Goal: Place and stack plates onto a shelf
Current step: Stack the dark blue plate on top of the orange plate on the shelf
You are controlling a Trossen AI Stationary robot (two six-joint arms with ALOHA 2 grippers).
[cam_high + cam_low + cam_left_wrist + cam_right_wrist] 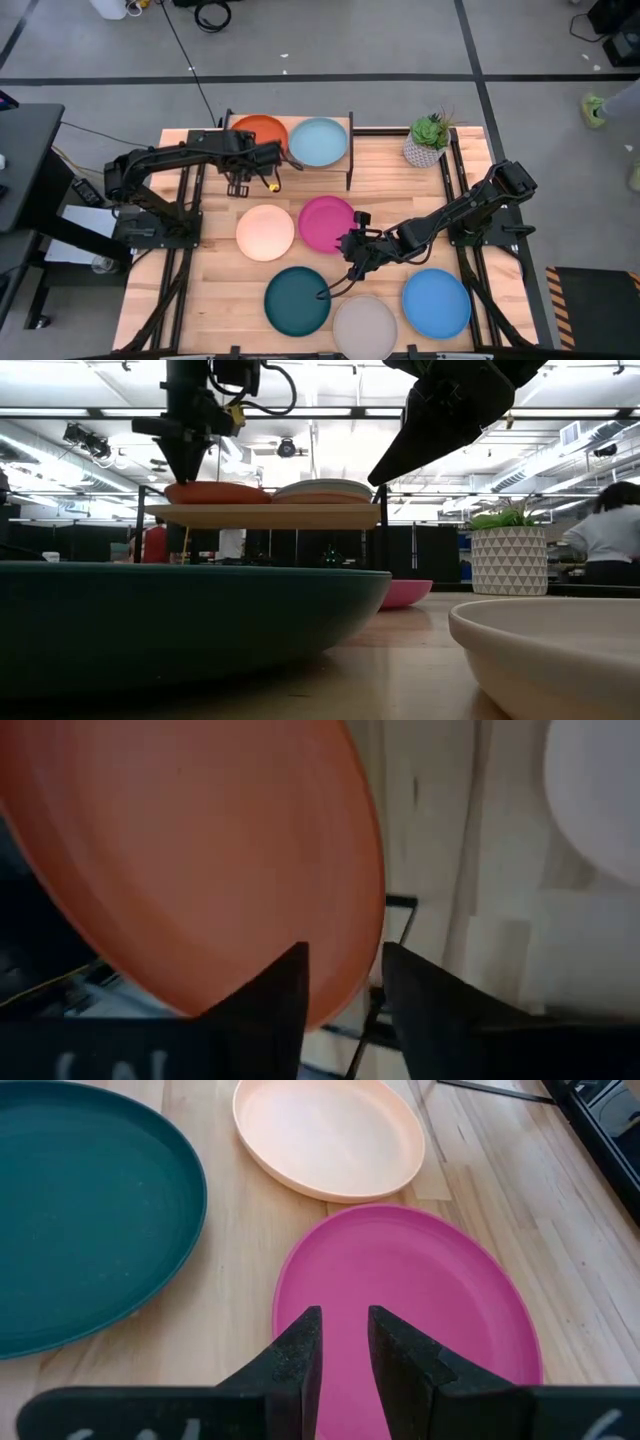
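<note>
My left gripper [272, 157] sits at the near rim of the round orange plate [259, 132] on the small wood-topped shelf [335, 122], fingers parted, letting go. My right gripper [343, 1342] hovers half-open and empty over the round magenta plate [420, 1295], nearest it.

Bright ceiling strip lights glaring in low view, soft shadows on table; left wrist view blurred

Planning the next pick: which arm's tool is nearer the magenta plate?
The right. The right tool sits open over the near edge of the magenta plate. The left tool is far off at the shelf, at the orange plate.
</note>
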